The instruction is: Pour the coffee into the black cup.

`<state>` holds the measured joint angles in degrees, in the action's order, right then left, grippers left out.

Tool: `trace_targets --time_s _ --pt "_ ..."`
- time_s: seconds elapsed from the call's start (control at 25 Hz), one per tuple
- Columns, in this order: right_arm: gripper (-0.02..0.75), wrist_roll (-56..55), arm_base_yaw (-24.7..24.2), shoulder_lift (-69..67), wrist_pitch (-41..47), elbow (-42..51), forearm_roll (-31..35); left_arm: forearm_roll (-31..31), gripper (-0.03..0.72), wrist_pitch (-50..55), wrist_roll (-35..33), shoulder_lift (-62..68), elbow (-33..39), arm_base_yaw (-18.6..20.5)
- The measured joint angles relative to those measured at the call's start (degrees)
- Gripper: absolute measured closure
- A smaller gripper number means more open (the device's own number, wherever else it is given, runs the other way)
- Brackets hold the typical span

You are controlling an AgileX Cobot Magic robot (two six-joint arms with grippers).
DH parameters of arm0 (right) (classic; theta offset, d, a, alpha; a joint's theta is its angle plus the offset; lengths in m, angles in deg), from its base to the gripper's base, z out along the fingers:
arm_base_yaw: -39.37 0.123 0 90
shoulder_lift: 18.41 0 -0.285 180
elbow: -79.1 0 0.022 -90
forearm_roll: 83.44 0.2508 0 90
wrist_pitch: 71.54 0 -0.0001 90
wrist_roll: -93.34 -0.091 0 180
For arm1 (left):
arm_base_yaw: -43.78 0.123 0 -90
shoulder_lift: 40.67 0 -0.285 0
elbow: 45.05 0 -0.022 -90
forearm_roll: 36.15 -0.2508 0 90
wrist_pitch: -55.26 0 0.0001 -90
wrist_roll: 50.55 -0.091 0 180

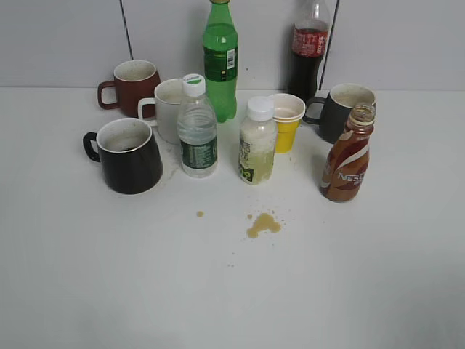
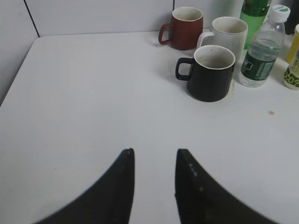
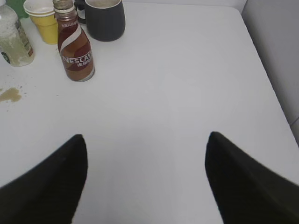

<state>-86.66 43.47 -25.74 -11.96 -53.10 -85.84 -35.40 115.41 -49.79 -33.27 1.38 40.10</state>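
- In the exterior view we see neither pincer. The coffee bottle point(image 1: 349, 155) stands upright and capless on the white table point(image 1: 363, 276). The black cup point(image 1: 128, 155) stands well apart from it across the cluster, handle turned away from the coffee. Between them stand a clear water bottle point(image 1: 197, 129) and a white-capped juice bottle point(image 1: 257, 142). Behind are a maroon mug point(image 1: 132, 87), a white mug point(image 1: 167, 107), a green bottle point(image 1: 220, 61), a yellow cup point(image 1: 286, 121), a cola bottle point(image 1: 309, 48) and a dark grey mug point(image 1: 341, 110). A brown spill point(image 1: 263, 225) marks the table in front of the juice bottle.
- In the left wrist view our left pincer point(image 2: 154, 156) hovers over bare table, its jaws a narrow gap apart and holding nothing. The black cup point(image 2: 211, 73) sits ahead of it and a little to the right, well apart; it looks unfilled, with an off-white inside. The maroon mug point(image 2: 183, 27) and white mug point(image 2: 227, 35) stand beyond the cup.
- In the right wrist view our right pincer point(image 3: 146, 140) is spread wide, released, gripping nothing. The coffee bottle point(image 3: 75, 50) stands ahead and to its left, well apart, with the dark grey mug point(image 3: 103, 17) just beyond it and the yellow cup point(image 3: 43, 21) farther left.
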Motion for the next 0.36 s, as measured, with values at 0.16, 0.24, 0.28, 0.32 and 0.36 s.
trace_targets --time_s 0.16,0.24,0.28,0.32,0.36 --pt "0.15 0.0 0.0 0.0 0.0 0.0 0.0 0.0 0.454 0.0 0.0 0.0 0.0 0.0" --pt "0.15 0.0 0.0 0.0 0.0 0.0 0.0 0.0 0.454 0.0 0.0 0.0 0.0 0.0" --pt "0.15 0.0 0.0 0.0 0.0 0.0 0.0 0.0 0.454 0.0 0.0 0.0 0.0 0.0" --pt "0.15 0.0 0.0 0.0 0.0 0.0 0.0 0.0 0.454 0.0 0.0 0.0 0.0 0.0" --pt "0.15 0.0 0.0 0.0 0.0 0.0 0.0 0.0 0.454 0.0 0.0 0.0 0.0 0.0"
